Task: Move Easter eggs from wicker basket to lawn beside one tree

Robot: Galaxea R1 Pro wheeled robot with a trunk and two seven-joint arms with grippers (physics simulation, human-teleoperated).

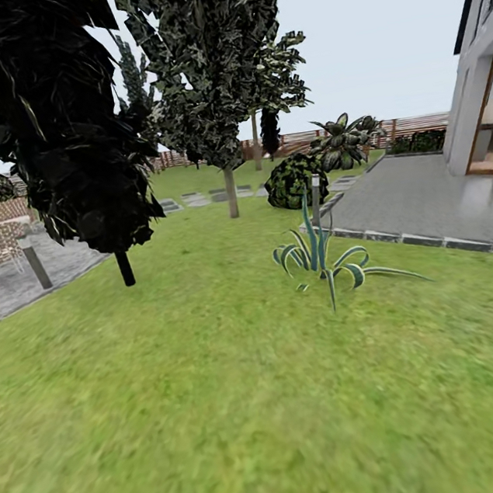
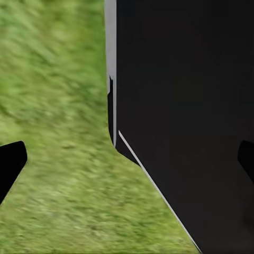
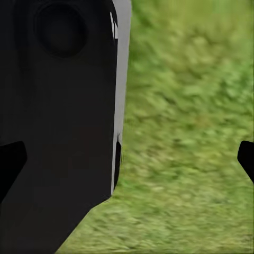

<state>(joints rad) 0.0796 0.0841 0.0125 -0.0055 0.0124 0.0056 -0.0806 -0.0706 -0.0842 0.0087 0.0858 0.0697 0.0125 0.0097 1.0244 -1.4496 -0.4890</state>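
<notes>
Scene: While the robot crosses the lawn [image 1: 222, 407], mottled green grass runs ahead to a tree [image 1: 64, 123] at far left, its near-black blocky crown hanging over a thin dark trunk.
Surroundings: a striped spiky agave [image 1: 322, 255] stands right of centre; a grey paved terrace [image 1: 428, 197] and a pale house wall [image 1: 475, 89] lie far right.
Left gripper [image 2: 127, 159]: dark fingertips at the frame's edges, spread wide, nothing between them but grass and black robot body [image 2: 185, 106].
Right gripper [image 3: 127, 156]: fingers likewise apart and empty over turf.
Eggs and basket: not in these frames, so their place cannot be told.
Handling, as a judgement: small smooth eggs would likely be light and slippery; a gentle pinch across the middle suits them.
</notes>
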